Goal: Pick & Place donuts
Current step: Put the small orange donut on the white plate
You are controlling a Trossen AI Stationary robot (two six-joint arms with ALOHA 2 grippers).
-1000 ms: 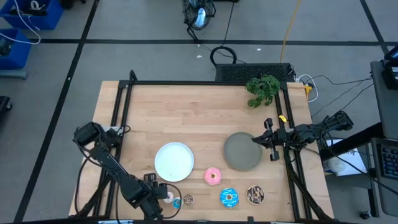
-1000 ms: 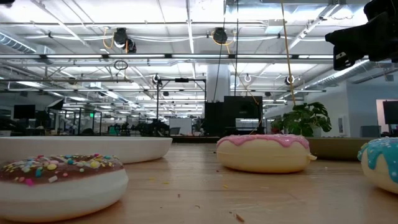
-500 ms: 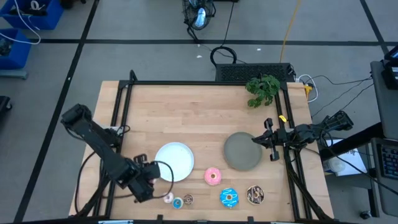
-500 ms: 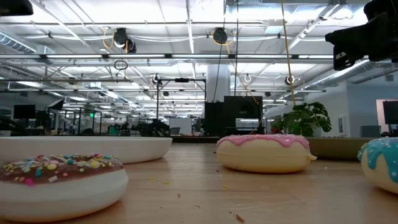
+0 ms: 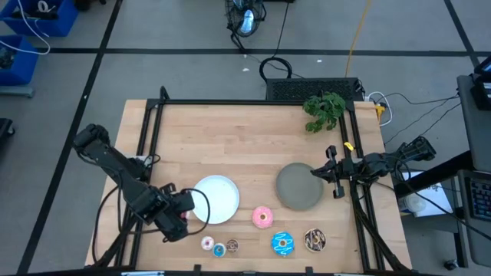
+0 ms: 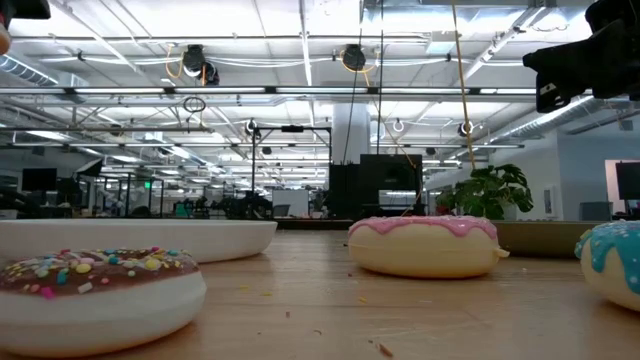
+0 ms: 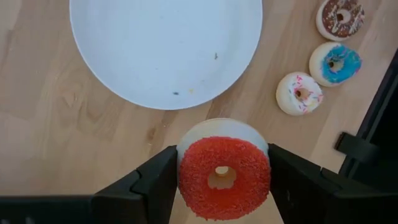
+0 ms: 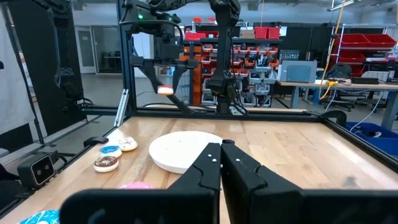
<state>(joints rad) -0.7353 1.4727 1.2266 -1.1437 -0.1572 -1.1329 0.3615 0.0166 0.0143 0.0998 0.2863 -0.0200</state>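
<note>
High view: left gripper point(image 5: 182, 215) now sits just beside the white plate point(image 5: 215, 198), up from the table's near edge where it was a second ago. Three tiny donuts lie in a row there, the same three seen then.

Low view: part of the left gripper and its donut now show at the top left; pink donut point(image 6: 424, 245) on the table.

Left wrist view: fingers clamp the red-orange donut point(image 7: 224, 177), lifted, plate ahead. Placing looks next.

Right wrist view: right gripper point(image 8: 221, 152) closed, empty, waiting over the grey plate point(image 5: 299, 186).
</note>
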